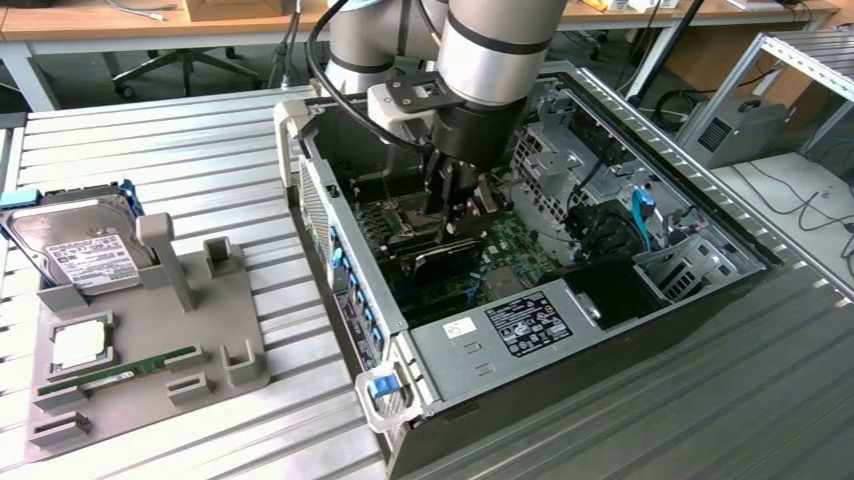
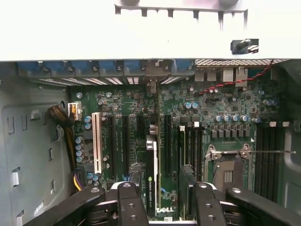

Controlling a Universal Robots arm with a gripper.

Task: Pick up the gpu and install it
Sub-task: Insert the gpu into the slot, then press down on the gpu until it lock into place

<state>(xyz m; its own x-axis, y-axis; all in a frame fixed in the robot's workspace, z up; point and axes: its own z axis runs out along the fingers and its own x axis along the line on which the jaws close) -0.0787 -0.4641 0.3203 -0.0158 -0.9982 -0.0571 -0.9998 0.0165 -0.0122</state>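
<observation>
Dark and slim, the flat rectangular gpu card (image 2: 151, 176) stands on edge inside the open black computer case (image 1: 694, 300), lined up with an expansion slot on the green motherboard (image 2: 207, 108). Its long axis runs parallel to the black slots beside it, and its far end points toward the blue-tabbed rear bracket row (image 2: 108, 68). The black gripper (image 2: 162, 188) straddles the card with its jaws apart, one finger on either side; whether the pads touch it cannot be told. In the exterior view the gripper (image 1: 461, 215) reaches down into the case. On the exterior view's left, a grey parts holder (image 1: 200, 330) carries a silver hard drive (image 1: 74, 245) and a green memory stick (image 1: 114, 375).
</observation>
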